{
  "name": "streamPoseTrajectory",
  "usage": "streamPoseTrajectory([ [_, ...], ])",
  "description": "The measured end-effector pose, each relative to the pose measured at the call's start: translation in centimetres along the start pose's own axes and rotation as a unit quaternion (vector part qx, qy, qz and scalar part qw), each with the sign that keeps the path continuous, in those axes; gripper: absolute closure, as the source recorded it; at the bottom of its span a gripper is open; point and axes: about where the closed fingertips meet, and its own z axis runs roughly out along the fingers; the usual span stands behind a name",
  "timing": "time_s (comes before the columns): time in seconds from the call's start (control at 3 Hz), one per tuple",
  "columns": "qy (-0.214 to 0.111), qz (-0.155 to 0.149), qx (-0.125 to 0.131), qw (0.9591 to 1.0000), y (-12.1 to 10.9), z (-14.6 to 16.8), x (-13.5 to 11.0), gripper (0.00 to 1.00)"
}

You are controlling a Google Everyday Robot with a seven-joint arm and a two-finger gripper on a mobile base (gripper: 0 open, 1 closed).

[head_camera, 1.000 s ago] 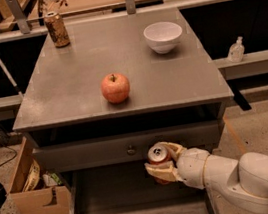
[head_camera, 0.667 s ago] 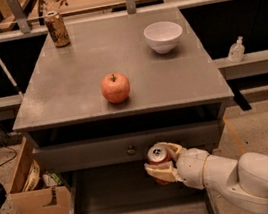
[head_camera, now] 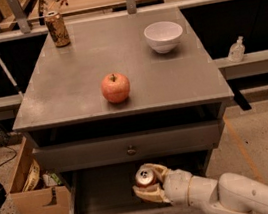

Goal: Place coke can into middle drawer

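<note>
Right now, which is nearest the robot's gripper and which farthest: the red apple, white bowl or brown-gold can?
The gripper holds the red coke can over the grey middle drawer.
1. Red apple, table centre.
2. White bowl, back right.
3. Brown-gold can, back left.

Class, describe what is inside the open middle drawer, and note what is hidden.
Bare grey floor shows in the middle drawer. The end effector holds the coke can over it. The arm covers the right part.

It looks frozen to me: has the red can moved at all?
Yes. The gripper holding the coke can has shifted down and leftward in view, now almost under the brass knob, over the middle drawer.
</note>
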Motion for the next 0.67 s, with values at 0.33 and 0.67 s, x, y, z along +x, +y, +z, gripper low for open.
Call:
streamPoseTrajectory([
  [0.33, -0.040, -0.015, -0.066, 0.9969, 3.0, 4.3, 4.2, 1.00],
  [0.67, -0.060, -0.026, -0.119, 0.9908, 5.0, 8.0, 6.7, 1.00],
])
